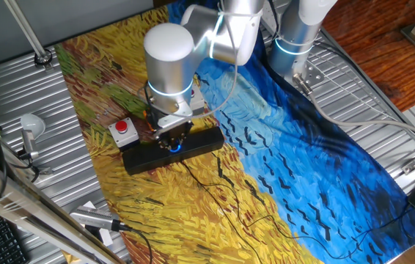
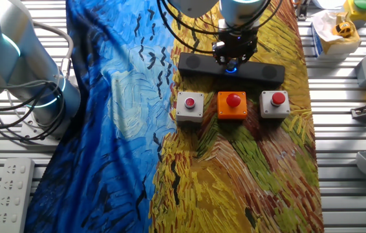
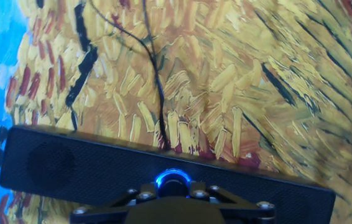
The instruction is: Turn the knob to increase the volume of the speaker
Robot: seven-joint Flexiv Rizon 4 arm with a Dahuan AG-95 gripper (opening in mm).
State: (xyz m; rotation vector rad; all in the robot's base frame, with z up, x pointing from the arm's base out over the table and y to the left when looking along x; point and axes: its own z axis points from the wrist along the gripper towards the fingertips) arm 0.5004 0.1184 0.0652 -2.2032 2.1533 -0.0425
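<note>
The speaker (image 1: 138, 157) is a long black bar lying on the painted cloth; it also shows in the other fixed view (image 2: 196, 63) and the hand view (image 3: 70, 165). Its knob (image 3: 173, 182) is a small black dial with a blue glow, seen at the bar's middle, and the glow shows under the hand in both fixed views (image 1: 174, 147) (image 2: 232, 67). My gripper (image 1: 173, 139) (image 2: 233, 57) (image 3: 173, 190) is down on the knob, its black jaws closed in around it. The fingertips are hidden by the hand body.
A thin black cable (image 3: 154, 74) runs from the speaker across the cloth. Three red push-button boxes stand in front of the speaker: grey (image 2: 189, 105), orange (image 2: 232, 105), grey (image 2: 275, 103). One button box (image 1: 125, 130) sits beside the speaker's end. Metal table rails lie around the cloth.
</note>
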